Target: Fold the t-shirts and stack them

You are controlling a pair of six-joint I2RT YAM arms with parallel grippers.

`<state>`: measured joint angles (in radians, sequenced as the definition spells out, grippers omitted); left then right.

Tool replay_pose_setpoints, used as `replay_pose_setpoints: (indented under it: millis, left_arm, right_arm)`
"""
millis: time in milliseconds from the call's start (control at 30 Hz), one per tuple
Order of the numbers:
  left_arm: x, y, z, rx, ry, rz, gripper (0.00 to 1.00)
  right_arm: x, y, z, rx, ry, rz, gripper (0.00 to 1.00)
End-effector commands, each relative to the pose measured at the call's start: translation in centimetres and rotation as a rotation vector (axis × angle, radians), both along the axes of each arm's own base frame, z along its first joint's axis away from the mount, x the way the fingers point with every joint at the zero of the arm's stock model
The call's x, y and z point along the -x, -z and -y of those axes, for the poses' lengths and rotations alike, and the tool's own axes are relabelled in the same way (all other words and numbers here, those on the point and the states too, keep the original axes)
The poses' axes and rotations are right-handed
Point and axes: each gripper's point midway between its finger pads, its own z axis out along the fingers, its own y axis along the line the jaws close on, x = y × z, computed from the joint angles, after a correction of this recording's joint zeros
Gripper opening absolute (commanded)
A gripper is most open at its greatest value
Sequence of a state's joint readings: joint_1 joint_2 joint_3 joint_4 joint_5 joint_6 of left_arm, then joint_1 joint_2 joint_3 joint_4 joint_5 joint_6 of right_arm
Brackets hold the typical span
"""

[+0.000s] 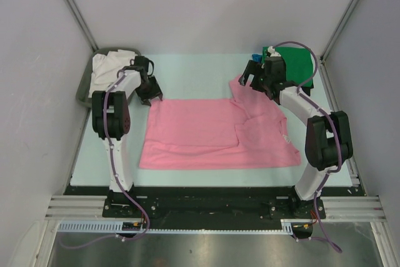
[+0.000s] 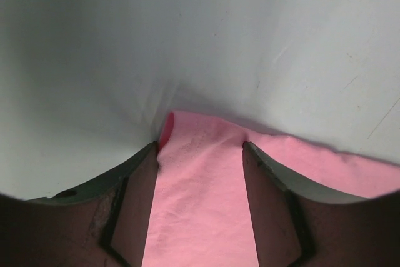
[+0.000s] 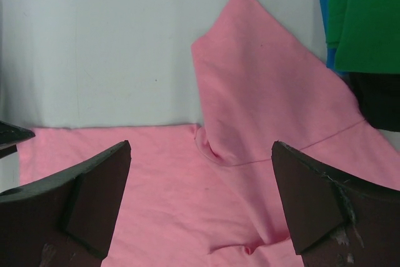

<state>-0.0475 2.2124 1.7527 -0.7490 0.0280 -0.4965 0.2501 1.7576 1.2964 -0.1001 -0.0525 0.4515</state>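
Observation:
The pink t-shirt (image 1: 206, 132) lies flat in the middle of the table, its right part folded over with a sleeve pointing to the back. My left gripper (image 1: 152, 99) is open at the shirt's far left corner, and in the left wrist view (image 2: 200, 148) its fingers straddle the pink cloth (image 2: 200, 217). My right gripper (image 1: 249, 84) is open and hovers over the raised sleeve (image 3: 262, 92), empty in the right wrist view (image 3: 200, 148). A green t-shirt (image 1: 297, 64) lies at the back right over a blue one (image 1: 255, 57). Dark cloth (image 3: 381, 101) shows under the green.
A grey tray (image 1: 84, 85) at the back left holds a crumpled white t-shirt (image 1: 109, 70). White walls with metal posts close in the table on three sides. The arm bases stand at the near edge.

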Motion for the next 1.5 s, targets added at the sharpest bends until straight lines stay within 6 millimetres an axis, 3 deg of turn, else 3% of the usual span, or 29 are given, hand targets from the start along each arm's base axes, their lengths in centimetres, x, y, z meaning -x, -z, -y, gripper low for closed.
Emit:
replay_pose_setpoints:
  millis: [0, 133, 200, 233, 267, 400, 567, 600, 633, 667, 700, 733, 800, 833, 867, 900, 933, 967, 1067, 1100, 1167, 1200, 1267, 1333, 1400, 1467]
  left_arm:
    - [-0.9, 0.2, -0.9, -0.056, -0.014, 0.01, 0.61]
    - [-0.7, 0.4, -1.4, -0.084, -0.023, 0.004, 0.59]
    - [-0.7, 0.3, -1.6, -0.097, -0.025, 0.006, 0.51]
    - [-0.7, 0.3, -1.6, -0.102, -0.025, 0.008, 0.45]
    - [-0.8, 0.2, -2.1, -0.125, -0.034, 0.01, 0.27]
    - [-0.8, -0.1, -2.2, -0.137, -0.034, 0.02, 0.0]
    - [-0.5, -1.3, -1.6, -0.119, -0.024, 0.053, 0.0]
    - [-0.3, -1.7, -1.6, -0.118, -0.025, 0.06, 0.0]
    - [-0.3, -2.8, -1.5, -0.113, -0.028, 0.082, 0.0]
    - [0.4, -2.6, -1.5, -0.107, -0.033, 0.072, 0.0]
    - [0.7, -2.8, -1.4, -0.101, -0.031, 0.074, 0.0]
    - [0.9, -3.8, -1.4, -0.1, -0.035, 0.091, 0.0]
    - [2.1, -3.6, -1.5, -0.099, -0.043, 0.073, 0.0]
    - [2.4, -3.8, -1.7, -0.106, -0.049, 0.071, 0.0]
    - [3.4, -3.8, -1.8, -0.112, -0.059, 0.061, 0.0]
    - [3.6, -3.9, -1.8, -0.107, -0.064, 0.066, 0.0]
    - [4.1, -3.7, -1.7, -0.098, -0.07, 0.062, 0.0]
    - [5.0, -3.8, -1.7, -0.095, -0.074, 0.057, 0.0]
    - [6.1, -3.7, -1.8, -0.092, -0.089, 0.064, 0.0]
    - [6.2, -3.6, -1.8, -0.091, -0.09, 0.064, 0.0]
    - [6.7, -3.2, -1.6, -0.079, -0.089, 0.054, 0.0]
    - [6.8, -3.1, -1.5, -0.076, -0.09, 0.052, 0.0]
    - [7.2, -2.8, -1.5, -0.073, -0.093, 0.043, 0.0]
    - [7.8, -2.5, -1.4, -0.064, -0.098, 0.034, 0.0]
    - [8.0, -2.7, -1.3, -0.053, -0.105, 0.049, 0.0]
    - [8.8, -2.2, -1.4, -0.056, -0.115, 0.033, 0.0]
  right_arm:
    - [-0.7, -1.2, -0.1, -0.016, -0.003, 0.027, 1.0]
    - [-0.7, -1.2, -0.3, -0.02, -0.009, 0.026, 1.0]
    - [-0.7, -1.1, -0.2, -0.022, -0.009, 0.024, 1.0]
    - [-0.7, -1.0, -0.3, -0.023, -0.008, 0.022, 1.0]
    - [-0.7, -0.9, -0.2, -0.023, -0.006, 0.02, 1.0]
    - [-1.4, -0.7, 0.0, -0.021, 0.009, 0.034, 1.0]
    - [-4.1, 0.3, 2.6, 0.071, 0.123, 0.053, 1.0]
    - [-5.2, -0.7, 2.5, 0.079, 0.127, 0.088, 1.0]
    - [-6.0, 0.6, 2.5, 0.098, 0.121, 0.069, 1.0]
    - [-6.5, 0.9, 2.7, 0.112, 0.122, 0.065, 1.0]
    - [-7.7, -0.4, 2.6, 0.117, 0.12, 0.089, 1.0]
    - [-8.3, 0.0, 2.8, 0.125, 0.12, 0.086, 1.0]
    - [-9.5, 2.2, 2.6, 0.144, 0.101, 0.047, 1.0]
    - [-10.7, 0.8, 2.3, 0.143, 0.093, 0.081, 1.0]
    - [-11.2, 2.6, 2.1, 0.149, 0.077, 0.05, 1.0]
    - [-11.5, 3.2, 2.0, 0.152, 0.065, 0.031, 1.0]
    - [-12.6, 1.9, 1.8, 0.153, 0.053, 0.063, 1.0]
    - [-12.9, 4.0, 1.3, 0.153, 0.03, 0.024, 1.0]
    - [-14.3, 3.9, 1.3, 0.156, 0.023, 0.023, 0.99]
    - [-14.4, 5.6, 1.3, 0.165, 0.02, -0.011, 0.99]
    - [-15.2, 5.5, 1.3, 0.16, 0.025, 0.0, 0.98]
    - [-15.2, 6.9, 1.0, 0.15, 0.004, -0.025, 0.98]
    - [-15.9, 7.0, 0.9, 0.148, 0.008, -0.025, 0.96]
    - [-15.9, 8.8, 1.0, 0.146, 0.006, -0.064, 0.96]
    - [-16.2, 8.9, 0.6, 0.135, -0.002, -0.071, 0.95]
    - [-16.1, 10.3, 0.3, 0.13, -0.013, -0.099, 0.94]
